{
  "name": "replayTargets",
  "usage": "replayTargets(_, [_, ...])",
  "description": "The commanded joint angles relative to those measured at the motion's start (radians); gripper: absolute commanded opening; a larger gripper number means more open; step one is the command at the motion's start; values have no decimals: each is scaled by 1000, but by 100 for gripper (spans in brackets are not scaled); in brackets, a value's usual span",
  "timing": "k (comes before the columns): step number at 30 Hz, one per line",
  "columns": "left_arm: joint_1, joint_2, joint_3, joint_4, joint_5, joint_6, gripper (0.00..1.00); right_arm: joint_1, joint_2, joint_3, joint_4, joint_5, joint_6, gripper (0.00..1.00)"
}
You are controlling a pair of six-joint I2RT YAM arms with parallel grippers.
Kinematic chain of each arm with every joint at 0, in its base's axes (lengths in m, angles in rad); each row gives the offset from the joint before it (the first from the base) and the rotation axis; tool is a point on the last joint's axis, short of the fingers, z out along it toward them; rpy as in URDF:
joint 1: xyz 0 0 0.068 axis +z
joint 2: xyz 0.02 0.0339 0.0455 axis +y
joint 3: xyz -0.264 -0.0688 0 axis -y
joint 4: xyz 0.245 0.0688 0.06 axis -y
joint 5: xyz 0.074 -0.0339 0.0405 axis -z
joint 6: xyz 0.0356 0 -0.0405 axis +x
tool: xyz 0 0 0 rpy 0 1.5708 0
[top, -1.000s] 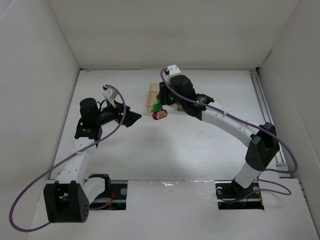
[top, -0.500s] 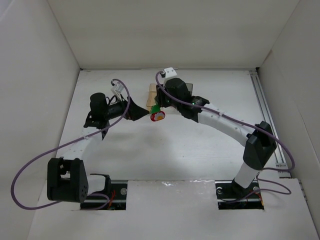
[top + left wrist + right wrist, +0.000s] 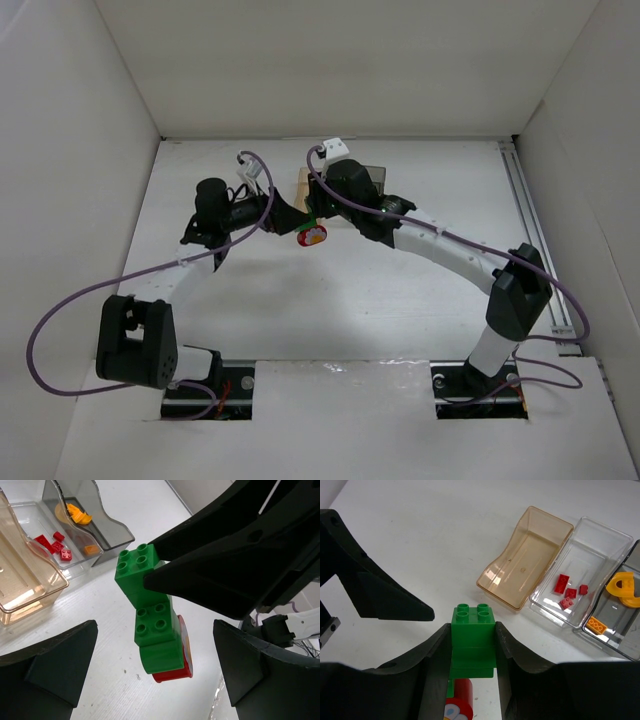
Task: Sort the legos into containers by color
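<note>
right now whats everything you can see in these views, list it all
amber container: one, amber, empty, end of the row
clear container: one, clear, middle of the row
dark grey container: one, dark grey, other end of the row
red legos: four, red, in the clear container
orange legos: at least two, orange, in the dark grey container
green lego stack: one, green, held in the right gripper
red piece: one, red, under the green lego stack
table: one, white
left gripper: black, open, facing the stack
right gripper: black, shut on the stack

glossy green plastic legos [image 3: 152, 625], smooth translucent plastic containers [image 3: 525, 560], matt white table [image 3: 420, 530]
</note>
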Motion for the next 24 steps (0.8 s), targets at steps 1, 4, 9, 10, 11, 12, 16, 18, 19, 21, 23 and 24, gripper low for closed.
replayTargets(1, [-12, 1, 42, 53, -20, -1, 100, 13, -23, 49, 70, 10, 2, 0])
replayTargets(4, [-23, 14, 42, 53, -69, -1, 100, 13, -23, 59, 70, 0, 2, 0])
replayTargets(9, [-32, 50, 60, 64, -89, -1, 100, 23, -23, 59, 70, -9, 11, 0])
replayTargets(10, [-43, 61, 72, 64, -89, -10, 100, 23, -23, 59, 70, 0, 11, 0])
replayTargets(11, [-43, 61, 73, 64, -89, -10, 100, 23, -13, 68, 70, 0, 11, 0])
replayTargets(12, [-52, 70, 73, 64, -89, -22, 100, 23, -13, 68, 70, 0, 11, 0])
replayTargets(16, [-52, 80, 73, 98, -98, -65, 97, 32, -13, 68, 70, 20, 20, 0])
replayTargets(18, [-52, 80, 60, 109, -99, -75, 90, 32, -4, 68, 70, 32, 31, 0])
replayTargets(19, [-52, 80, 60, 118, -99, -85, 84, 32, -4, 68, 70, 33, 31, 0])
replayTargets(21, [-52, 90, 69, 130, -99, -110, 64, 41, -4, 68, 70, 52, 31, 0])
replayTargets(23, [-52, 90, 69, 142, -99, -119, 51, 52, -4, 68, 70, 85, 31, 0])
replayTargets(24, [-52, 101, 80, 151, -99, -131, 35, 52, -4, 68, 70, 95, 31, 0])
